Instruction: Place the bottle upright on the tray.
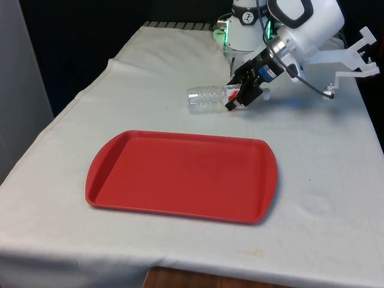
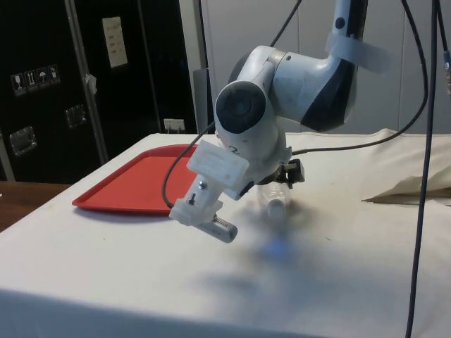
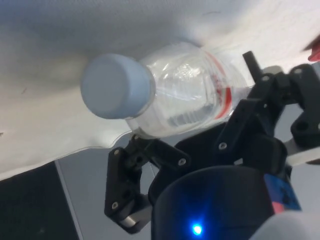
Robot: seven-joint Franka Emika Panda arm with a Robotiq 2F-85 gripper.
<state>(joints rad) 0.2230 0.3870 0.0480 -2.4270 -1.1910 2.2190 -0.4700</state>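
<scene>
A clear plastic bottle with a red label and a pale cap lies on its side on the white cloth, beyond the far long edge of the red tray. Its base points to the front view's left. My gripper comes in from the front view's right at the label and neck end. In the wrist view the two fingers are open on opposite sides of the bottle just behind the cap, so the gripper is not yet shut on it. From the side, the bottle shows under the wrist, with the tray to its left.
The tray lies flat with nothing on it, near the front view's left-centre. The cloth is rumpled into a fold at one side. The table's edge runs along the front view's left.
</scene>
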